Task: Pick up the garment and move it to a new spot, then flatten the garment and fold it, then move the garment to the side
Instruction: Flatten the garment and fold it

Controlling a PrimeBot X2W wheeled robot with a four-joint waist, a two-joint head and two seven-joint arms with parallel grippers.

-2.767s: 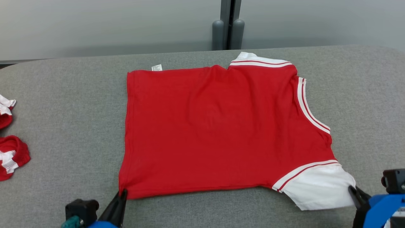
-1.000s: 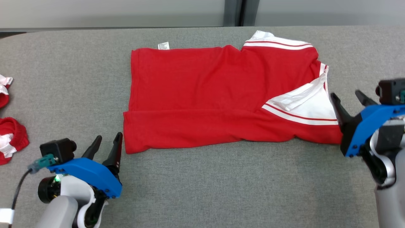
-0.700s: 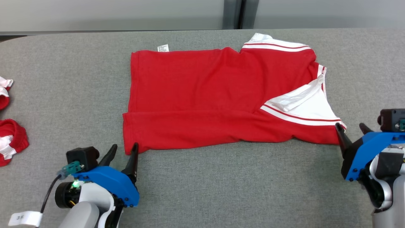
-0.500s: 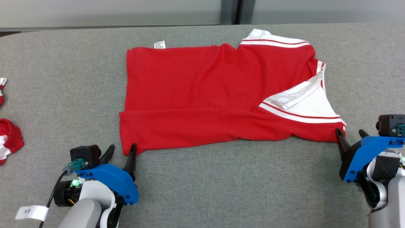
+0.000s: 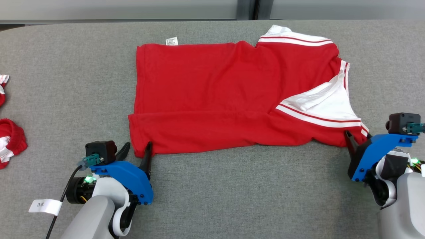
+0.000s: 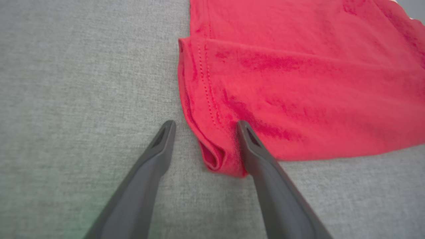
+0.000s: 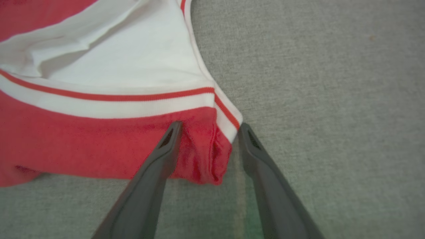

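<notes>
Garment (image 5: 212,96), red with white striped trim, flat mid-tabletop (image 5: 232,199), near edge doubled over itself, white part lying at 3 o'clock. Left gripper (image 5: 138,146) at the 7 o'clock corner, fingers spread, straddling the doubled hem (one finger on cloth, the other on bare grey surface), nothing pinched. Right gripper (image 5: 358,136) at the 4 o'clock corner, likewise spread either side of the striped corner. More red-and-white cloth (image 5: 11,147) far out at 9 o'clock
</notes>
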